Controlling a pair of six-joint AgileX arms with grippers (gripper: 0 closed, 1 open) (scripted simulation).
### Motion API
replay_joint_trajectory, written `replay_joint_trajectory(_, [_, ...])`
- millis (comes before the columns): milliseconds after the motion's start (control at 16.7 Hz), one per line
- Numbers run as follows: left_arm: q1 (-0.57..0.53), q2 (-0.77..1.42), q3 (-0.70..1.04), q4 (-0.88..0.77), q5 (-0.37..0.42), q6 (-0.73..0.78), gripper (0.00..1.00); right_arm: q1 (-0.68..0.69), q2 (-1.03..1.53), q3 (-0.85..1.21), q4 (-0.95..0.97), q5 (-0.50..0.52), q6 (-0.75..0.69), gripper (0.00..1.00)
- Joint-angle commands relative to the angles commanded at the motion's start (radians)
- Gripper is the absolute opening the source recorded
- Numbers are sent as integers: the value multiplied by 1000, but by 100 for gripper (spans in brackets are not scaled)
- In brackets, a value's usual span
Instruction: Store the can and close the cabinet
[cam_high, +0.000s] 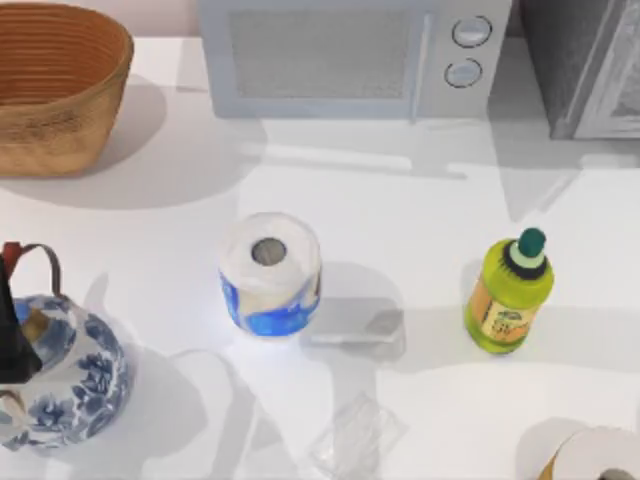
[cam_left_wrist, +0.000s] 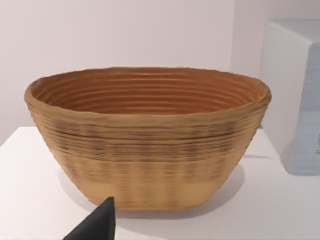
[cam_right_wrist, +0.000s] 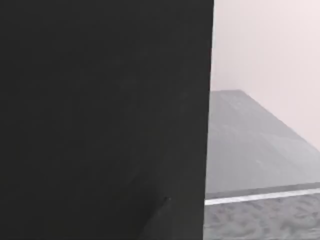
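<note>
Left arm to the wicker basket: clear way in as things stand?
Probably yes. The left pincer faces the wicker basket head-on, with just bare table between them. The microwave stands off to the basket's side, apart from it.

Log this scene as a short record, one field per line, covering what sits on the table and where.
back left: wicker basket, nothing visible inside
back centre: microwave, door shut
back right: grey cabinet
centre: toilet roll, upright
right: green bottle, dark cap on, upright
front left: blue-and-white teapot
front right edge: second paper roll, cut off
can: not identified
</note>
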Motion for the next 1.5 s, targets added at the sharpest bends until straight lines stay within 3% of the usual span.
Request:
replay_joint_trajectory(360, [0, 0, 0, 0, 0, 0, 100, 462, -1, -3, -23, 396, -9, 100])
replay_joint_trajectory(600, [0, 0, 0, 0, 0, 0, 100, 641, -2, 2, -32, 553, -13, 100])
replay_joint_trajectory(1020, [0, 0, 0, 0, 0, 0, 100, 653, -19, 11, -38, 594, -23, 100])
replay_joint_trajectory(1500, [0, 0, 0, 0, 0, 0, 100, 571, 129, 116, 6, 515, -22, 100])
